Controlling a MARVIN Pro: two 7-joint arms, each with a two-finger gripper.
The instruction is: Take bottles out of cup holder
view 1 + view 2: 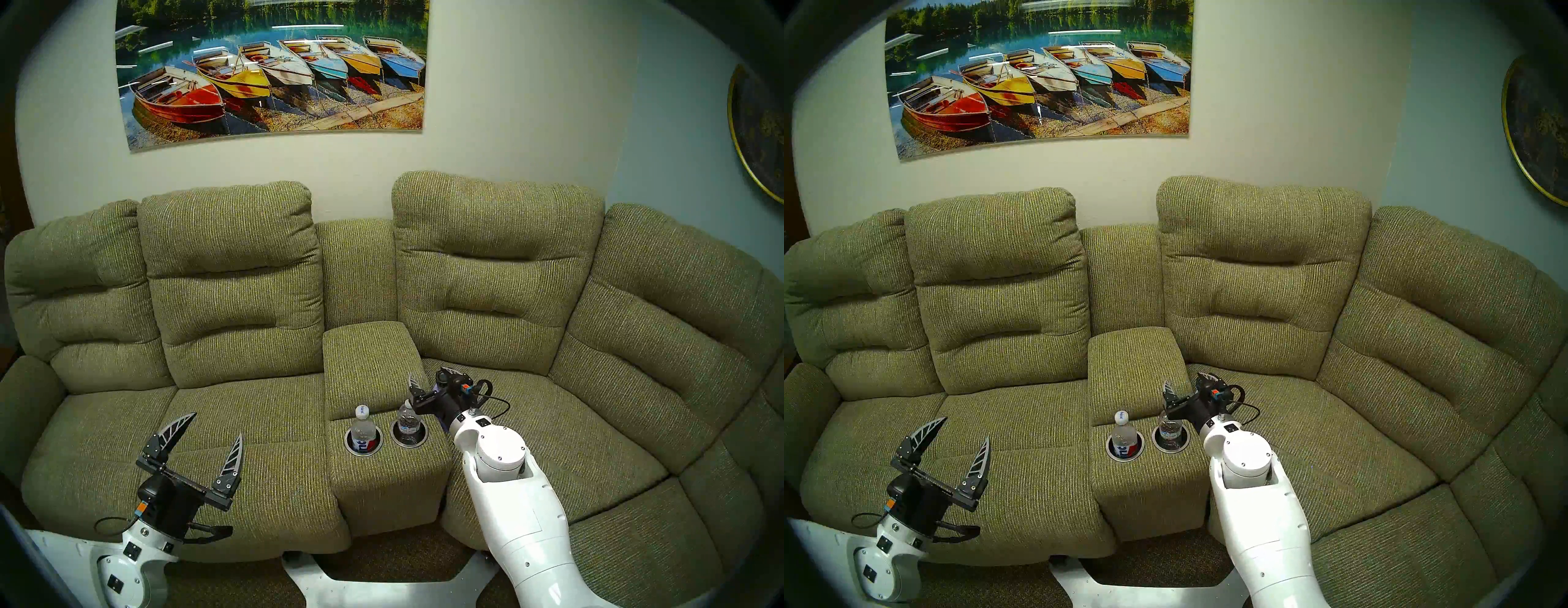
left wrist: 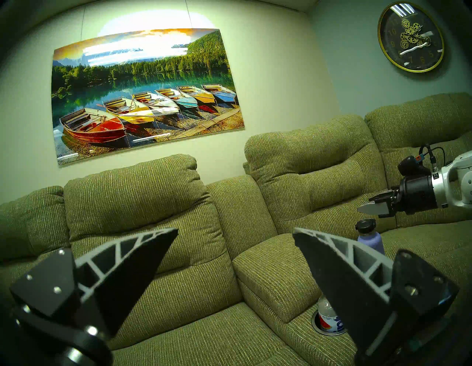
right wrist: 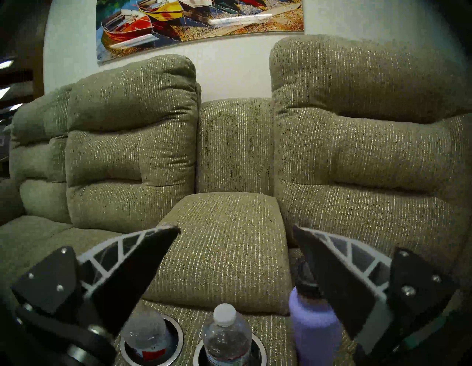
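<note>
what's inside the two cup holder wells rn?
One clear bottle upright in each: red-white-blue label bottle in the left well, dark-label bottle in the right well. Bottle bases and well floors hidden.

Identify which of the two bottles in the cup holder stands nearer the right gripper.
The bottle with the dark bluish label, in the right-hand well beside the right gripper; the white-capped bottle stands farther left.
</note>
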